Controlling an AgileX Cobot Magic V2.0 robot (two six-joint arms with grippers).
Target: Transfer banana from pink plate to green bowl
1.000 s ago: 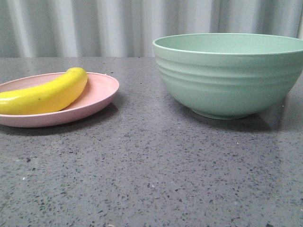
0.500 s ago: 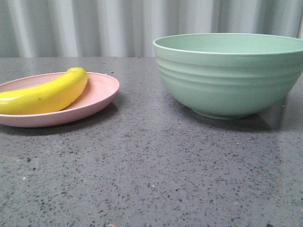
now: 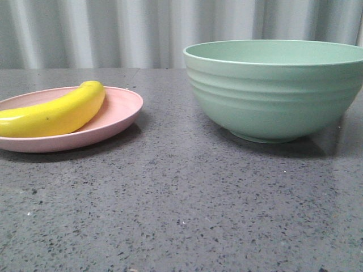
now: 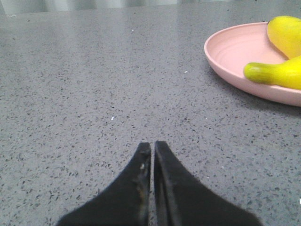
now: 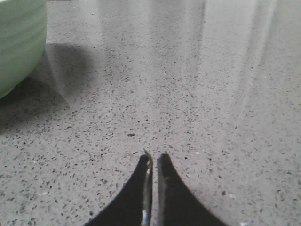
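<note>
Nothing has moved: unlabelled banana [image 3: 54, 114] rests on pink plate [image 3: 116, 116].

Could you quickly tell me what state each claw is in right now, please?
Left claw: closed, holding nothing, above bare table beside the pink plate.
Right claw: closed, holding nothing, above bare table near the green bowl.
</note>
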